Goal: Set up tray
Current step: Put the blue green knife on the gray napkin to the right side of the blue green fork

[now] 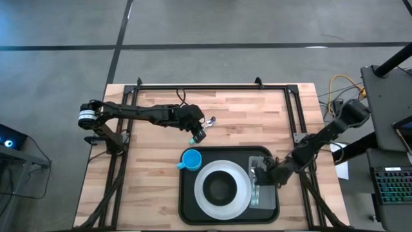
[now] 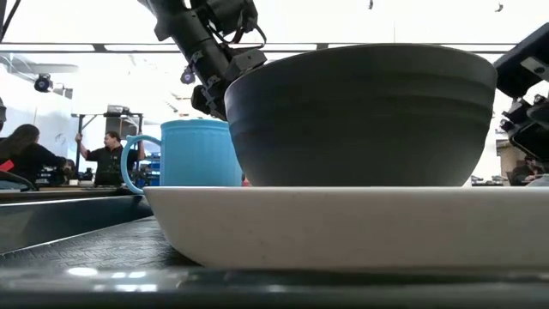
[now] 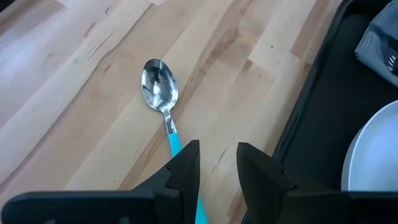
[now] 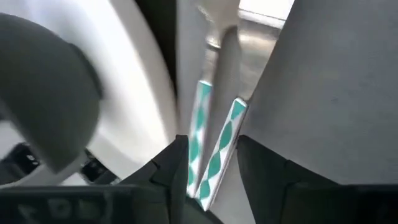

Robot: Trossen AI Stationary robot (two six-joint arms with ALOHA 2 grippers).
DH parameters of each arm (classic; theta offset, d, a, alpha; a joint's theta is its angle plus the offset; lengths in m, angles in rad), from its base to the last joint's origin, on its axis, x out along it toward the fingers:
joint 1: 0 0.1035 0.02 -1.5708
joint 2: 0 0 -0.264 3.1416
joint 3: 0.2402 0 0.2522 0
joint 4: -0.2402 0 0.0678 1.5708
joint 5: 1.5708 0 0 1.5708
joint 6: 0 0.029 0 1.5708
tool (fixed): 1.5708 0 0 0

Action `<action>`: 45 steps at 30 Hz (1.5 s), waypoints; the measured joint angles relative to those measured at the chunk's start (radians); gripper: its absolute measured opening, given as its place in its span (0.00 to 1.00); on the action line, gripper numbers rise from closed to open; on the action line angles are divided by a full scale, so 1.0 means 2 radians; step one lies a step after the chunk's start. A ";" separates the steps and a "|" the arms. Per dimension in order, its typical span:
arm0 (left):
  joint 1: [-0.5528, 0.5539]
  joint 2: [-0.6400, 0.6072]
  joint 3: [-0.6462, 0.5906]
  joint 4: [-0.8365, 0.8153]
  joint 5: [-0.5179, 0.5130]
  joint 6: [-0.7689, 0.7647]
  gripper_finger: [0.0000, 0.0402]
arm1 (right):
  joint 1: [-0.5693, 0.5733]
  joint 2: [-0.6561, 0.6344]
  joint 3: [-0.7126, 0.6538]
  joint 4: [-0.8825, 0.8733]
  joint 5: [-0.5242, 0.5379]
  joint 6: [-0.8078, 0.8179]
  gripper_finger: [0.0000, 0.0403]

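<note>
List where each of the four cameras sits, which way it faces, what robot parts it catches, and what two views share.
High: overhead, straight down on table, black tray, both arms.
Low: tray level, facing across white plate and dark bowl; both arms above.
Left wrist: over the wood, facing the spoon, left end effector above its blue handle.
Right wrist: facing cutlery beside the plate, right end effector.
Shared: high and low both show the blue mug.

robot lab — concrete floor (image 1: 257,26), keyboard (image 1: 393,187), seated people (image 2: 26,154)
</note>
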 joint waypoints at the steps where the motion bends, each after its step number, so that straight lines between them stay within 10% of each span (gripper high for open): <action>1: 0.000 0.000 0.000 0.000 0.000 0.000 0.22 | 0.000 -0.005 0.000 0.000 0.008 0.000 0.32; 7: 0.000 0.000 0.000 -0.007 0.000 0.000 0.22 | 0.000 -0.043 0.000 -0.001 0.089 -0.006 0.32; 15: 0.009 0.000 0.000 -0.019 0.000 0.000 0.22 | 0.000 -0.084 0.000 -0.075 0.010 -0.005 0.31; 23: 0.019 0.000 0.000 -0.019 0.000 0.000 0.22 | -0.003 -0.104 0.000 -0.079 0.078 -0.002 0.28; 45: 0.043 0.000 0.000 -0.006 0.001 0.000 0.22 | -0.067 0.005 0.043 -0.066 0.039 -0.052 0.21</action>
